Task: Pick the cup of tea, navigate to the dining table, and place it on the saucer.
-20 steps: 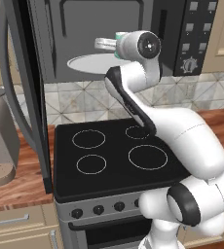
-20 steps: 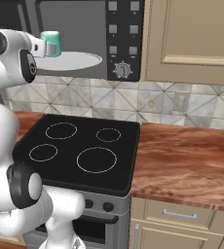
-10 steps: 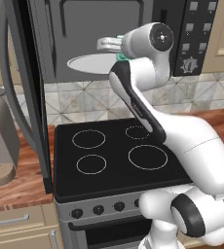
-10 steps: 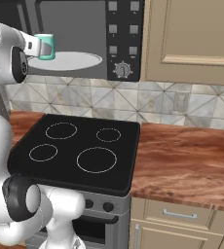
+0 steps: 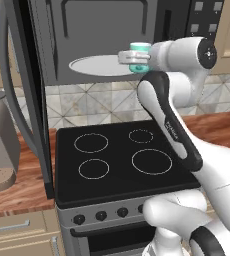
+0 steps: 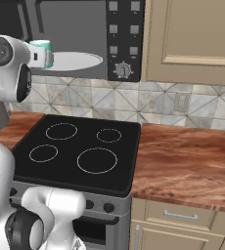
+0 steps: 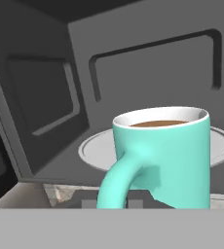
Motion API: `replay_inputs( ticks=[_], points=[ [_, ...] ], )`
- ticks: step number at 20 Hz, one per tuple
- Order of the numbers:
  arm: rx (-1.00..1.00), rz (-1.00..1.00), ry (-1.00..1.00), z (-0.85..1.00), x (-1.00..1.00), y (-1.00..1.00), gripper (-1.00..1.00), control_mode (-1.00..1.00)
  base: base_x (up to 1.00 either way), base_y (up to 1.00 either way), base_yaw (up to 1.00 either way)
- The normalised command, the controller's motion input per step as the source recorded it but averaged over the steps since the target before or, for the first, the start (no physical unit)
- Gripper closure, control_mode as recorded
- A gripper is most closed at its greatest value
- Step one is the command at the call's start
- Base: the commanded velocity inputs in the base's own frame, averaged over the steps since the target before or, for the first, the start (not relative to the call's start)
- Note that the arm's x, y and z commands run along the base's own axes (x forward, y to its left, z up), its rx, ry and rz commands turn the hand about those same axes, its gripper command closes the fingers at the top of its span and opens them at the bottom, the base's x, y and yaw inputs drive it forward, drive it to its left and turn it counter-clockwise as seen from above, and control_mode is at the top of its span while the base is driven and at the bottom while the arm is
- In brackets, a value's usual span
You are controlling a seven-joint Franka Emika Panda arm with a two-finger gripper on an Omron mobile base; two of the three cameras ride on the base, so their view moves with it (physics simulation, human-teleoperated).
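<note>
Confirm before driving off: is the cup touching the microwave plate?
Apart. In the hand view the cup of tea sits nearer than the microwave plate.

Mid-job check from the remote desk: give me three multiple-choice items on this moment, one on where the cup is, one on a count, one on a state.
1. Where is the cup of tea?
A. On the stove top
B. Up at the front of the open microwave, at the arm's end, beside the white plate
C. On the wooden counter

2. How many burner rings are drawn on the stove top?
A. Two
B. Six
C. Four

3. What is the state of the microwave door?
A. Swung open to the left
B. Closed
C. Taken off

Answers:
1 B: both base views show the cup raised by the white plate, well above the stove.
2 C: four white rings show in each base view.
3 A: the door stands edge-on at the left and the cavity is exposed.
</note>
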Motion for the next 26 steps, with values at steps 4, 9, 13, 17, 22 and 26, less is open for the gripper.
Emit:
replay_inputs(
  ticks=[4, 9, 13, 17, 22, 26],
  points=[
    [0.0, 0.26, 0.0, 0.0, -0.44, -0.4, 1.0, -1.0, 0.0, 0.0, 0.0],
    [0.0, 0.29, 0.0, 0.0, -0.46, -0.15, 1.0, -1.0, 0.0, 0.0, 0.0],
    [0.0, 0.3, 0.02, 0.0, -0.44, 0.0, 1.0, -1.0, 0.0, 0.0, 0.0],
    [0.0, 0.12, 0.0, -0.06, -0.39, 0.0, 1.0, -1.0, 0.0, 0.0, 0.0],
    [0.0, 0.0, 0.0, -0.18, -0.41, -0.04, 1.0, -1.0, 0.0, 0.0, 0.0],
    [0.0, 0.0, 0.0, -0.31, -0.49, -0.13, 1.0, -1.0, 0.0, 0.0, 0.0]
  ],
)
